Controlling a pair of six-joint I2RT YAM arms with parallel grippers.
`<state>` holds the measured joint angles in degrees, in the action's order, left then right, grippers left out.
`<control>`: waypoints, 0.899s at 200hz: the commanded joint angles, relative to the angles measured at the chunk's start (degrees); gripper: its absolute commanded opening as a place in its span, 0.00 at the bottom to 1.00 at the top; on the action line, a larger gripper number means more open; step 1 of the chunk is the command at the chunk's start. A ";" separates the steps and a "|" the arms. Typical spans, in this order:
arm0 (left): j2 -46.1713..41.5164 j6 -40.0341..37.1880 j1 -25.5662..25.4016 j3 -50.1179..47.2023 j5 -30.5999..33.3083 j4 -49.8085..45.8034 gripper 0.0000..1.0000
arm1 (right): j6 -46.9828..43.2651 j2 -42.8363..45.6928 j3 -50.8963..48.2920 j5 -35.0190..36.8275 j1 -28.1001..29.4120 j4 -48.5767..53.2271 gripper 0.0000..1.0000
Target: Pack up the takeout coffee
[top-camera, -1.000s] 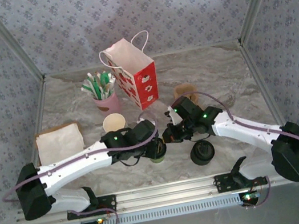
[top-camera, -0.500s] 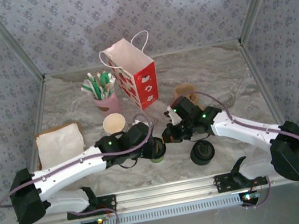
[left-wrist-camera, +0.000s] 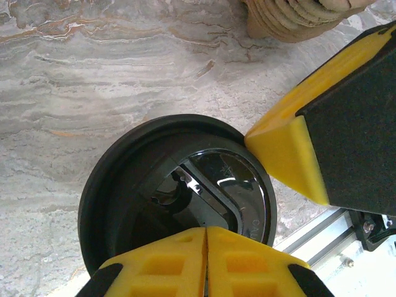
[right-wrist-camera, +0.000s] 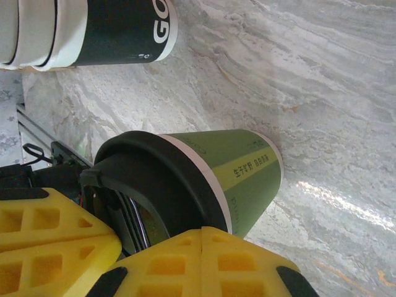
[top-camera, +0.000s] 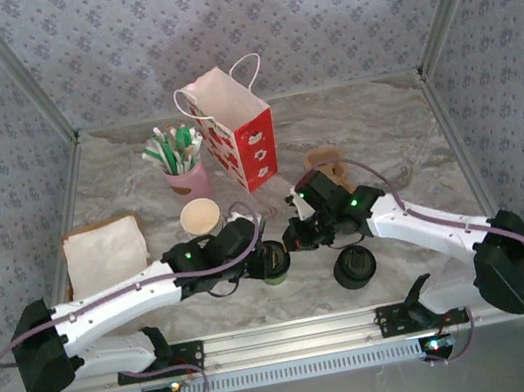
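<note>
the takeout coffee (right-wrist-camera: 229,179), green with black lid, is on the marble tabletop (right-wrist-camera: 322,93); yellow jaws pressed together at six o'clock.

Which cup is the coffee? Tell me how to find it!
Find the red-and-white paper bag at the back. Straight in front of it, towards the near edge, stands a small cup. It alone has green sides under a black lid; the open cup nearby has no lid.

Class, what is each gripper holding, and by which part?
Nothing: the left gripper and right gripper are both shut, tips at the lid rim of the takeout coffee.
</note>
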<state>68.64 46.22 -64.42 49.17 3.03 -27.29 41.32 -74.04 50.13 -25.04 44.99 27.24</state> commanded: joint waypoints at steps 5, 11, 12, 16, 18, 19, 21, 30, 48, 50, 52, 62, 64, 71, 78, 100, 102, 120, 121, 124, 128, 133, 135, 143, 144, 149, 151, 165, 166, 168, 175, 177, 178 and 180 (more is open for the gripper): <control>-0.72 0.81 0.79 -2.21 0.81 -4.34 0.11 | -0.96 -0.01 3.23 1.24 1.54 5.28 0.00; -1.15 0.71 0.79 -2.02 0.77 -4.31 0.12 | -1.13 0.23 3.89 1.48 1.67 5.80 0.00; -1.19 0.67 0.83 -1.95 0.76 -4.33 0.12 | -1.14 0.26 4.04 1.52 1.72 5.89 0.00; -1.46 0.59 0.87 -1.81 0.75 -4.32 0.13 | -1.28 0.35 4.37 1.79 1.76 6.32 0.01; -1.59 0.55 0.88 -1.71 0.80 -4.28 0.13 | -1.32 0.47 4.56 1.91 1.79 6.50 0.01; -1.68 0.55 0.88 -1.71 0.77 -4.27 0.13 | -1.37 0.47 4.68 1.96 1.82 6.59 0.01; -1.82 0.46 0.88 -1.57 0.76 -4.33 0.14 | -1.45 0.54 4.93 2.06 1.80 6.77 0.01; -2.41 0.23 0.96 -1.25 0.75 -4.34 0.15 | -1.59 1.00 5.65 2.45 1.94 6.90 0.02; -3.72 -0.44 1.05 -0.44 0.84 -4.35 0.18 | -1.68 1.53 6.85 2.80 1.96 6.94 0.03; -3.87 -0.52 1.10 -0.40 0.93 -4.33 0.18 | -1.70 1.53 7.01 2.80 2.06 6.94 0.03; -4.07 -0.51 1.13 -0.30 0.91 -4.35 0.19 | -1.62 1.53 7.11 2.80 2.08 6.90 0.04; -4.93 -0.92 1.23 -0.04 0.93 -4.31 0.21 | -1.60 1.45 7.75 2.67 2.23 6.94 0.04; -5.16 -0.97 1.23 0.07 1.00 -4.34 0.22 | -1.59 1.44 7.87 2.64 2.21 6.94 0.05; -5.85 -1.15 1.39 0.24 1.09 -4.38 0.24 | -1.59 1.16 8.37 2.58 2.32 6.89 0.05; -6.67 -1.21 1.48 0.31 1.27 -4.57 0.27 | -1.59 0.86 8.67 2.29 2.39 6.94 0.06; -9.57 -1.31 1.88 0.10 2.38 -5.47 0.34 | -1.79 -0.85 9.67 0.96 2.55 6.27 0.07; -9.82 -1.33 1.96 0.06 2.39 -5.55 0.35 | -1.77 -1.02 9.78 0.89 2.53 6.21 0.07; -12.08 -1.14 2.54 -0.66 2.70 -6.16 0.36 | -2.07 -2.44 10.72 0.45 2.88 5.90 0.07; -12.19 -1.13 2.59 -0.70 2.69 -6.22 0.36 | -2.10 -2.52 10.75 0.35 2.89 5.90 0.07; -12.50 -1.13 2.67 -0.75 2.69 -6.34 0.36 | -2.12 -2.74 10.92 0.29 2.93 5.88 0.07; -12.91 -1.05 2.86 -0.94 2.75 -6.45 0.36 | -2.24 -3.08 11.07 0.18 2.98 5.85 0.07; -13.31 -0.93 2.98 -1.21 2.77 -6.59 0.36 | -2.37 -3.41 11.22 -0.03 3.12 5.76 0.07; -13.39 -0.82 3.03 -1.32 2.71 -6.60 0.36 | -2.45 -3.57 11.28 -0.08 3.16 5.68 0.07; -13.66 -0.65 3.23 -1.72 2.61 -6.72 0.35 | -2.44 -4.03 11.51 -0.30 3.32 5.54 0.07; -13.68 -0.63 3.24 -1.76 2.56 -6.72 0.35 | -2.45 -4.11 11.54 -0.33 3.38 5.54 0.07; -13.71 -0.54 3.27 -2.10 2.39 -6.58 0.34 | -2.48 -4.41 11.69 -0.44 3.50 5.45 0.07; -13.64 -0.52 3.32 -2.11 2.30 -6.58 0.34 | -2.54 -4.55 11.73 -0.52 3.58 5.45 0.07; -12.88 -0.20 3.33 -2.66 1.62 -6.01 0.31 | -2.64 -5.34 12.06 -0.71 3.96 5.58 0.07; -12.86 -0.18 3.33 -2.67 1.54 -5.97 0.31 | -2.65 -5.33 12.08 -0.71 4.05 5.60 0.07; -12.62 -0.12 3.34 -2.74 1.43 -5.90 0.30 | -2.65 -5.37 12.09 -0.63 4.16 5.62 0.07; -11.98 -0.03 3.34 -2.89 0.85 -5.34 0.29 | -2.73 -5.61 11.97 -0.63 4.32 5.71 0.07; -11.85 -0.06 3.34 -2.92 0.67 -5.19 0.29 | -2.74 -5.64 11.93 -0.65 4.40 5.71 0.07; -11.77 -0.07 3.34 -2.93 0.62 -5.12 0.29 | -2.74 -5.66 11.88 -0.64 4.40 5.71 0.07; -11.51 0.04 3.34 -3.05 0.39 -4.92 0.29 | -2.74 -5.74 11.80 -0.63 4.45 5.69 0.07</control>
<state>55.57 45.82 -61.45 47.00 4.47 -32.14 39.79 -78.91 60.14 -24.49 48.64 32.14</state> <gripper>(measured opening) 0.298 0.073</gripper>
